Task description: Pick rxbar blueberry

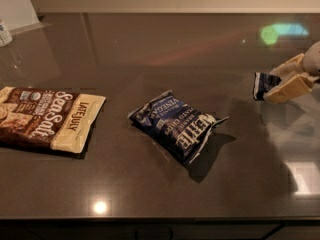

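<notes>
The rxbar blueberry [262, 84] is a small dark navy wrapper with a white patch, at the right side of the dark countertop [150, 49]. My gripper [275, 84] reaches in from the right edge. Its two beige fingers [290, 89] are closed on the bar's right end, and the bar sticks out to the left. The bar appears held slightly above the counter surface.
A larger dark blue chip bag [177, 125] with white lettering lies in the middle of the counter. A brown and cream Sea Salt chip bag [47, 118] lies at the left. A small white container [5, 33] stands at the far left back.
</notes>
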Motion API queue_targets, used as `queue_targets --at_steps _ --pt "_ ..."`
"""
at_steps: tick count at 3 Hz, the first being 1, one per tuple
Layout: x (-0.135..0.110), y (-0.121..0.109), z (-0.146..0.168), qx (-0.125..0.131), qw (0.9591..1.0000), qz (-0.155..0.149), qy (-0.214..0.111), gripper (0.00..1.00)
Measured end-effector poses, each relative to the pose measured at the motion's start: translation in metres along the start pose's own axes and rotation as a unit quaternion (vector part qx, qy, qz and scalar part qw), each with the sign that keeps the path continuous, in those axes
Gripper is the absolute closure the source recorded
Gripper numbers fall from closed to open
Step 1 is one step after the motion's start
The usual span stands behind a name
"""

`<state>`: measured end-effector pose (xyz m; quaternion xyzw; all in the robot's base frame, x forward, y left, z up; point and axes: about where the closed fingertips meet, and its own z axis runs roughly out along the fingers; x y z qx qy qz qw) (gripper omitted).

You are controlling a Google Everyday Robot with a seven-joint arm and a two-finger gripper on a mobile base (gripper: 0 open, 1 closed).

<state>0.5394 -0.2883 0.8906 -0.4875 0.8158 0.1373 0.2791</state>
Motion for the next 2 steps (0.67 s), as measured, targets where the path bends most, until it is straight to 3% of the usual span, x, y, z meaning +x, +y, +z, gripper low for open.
queue_targets --at_steps 1,2 --pt "-0.0474 0.0014 -0.0186 0.0 0.9998 -0.017 -0.013 1.0" --pt "-0.0474 0.0014 -0.0186 0.0 0.9998 -0.017 -0.014 1.0"
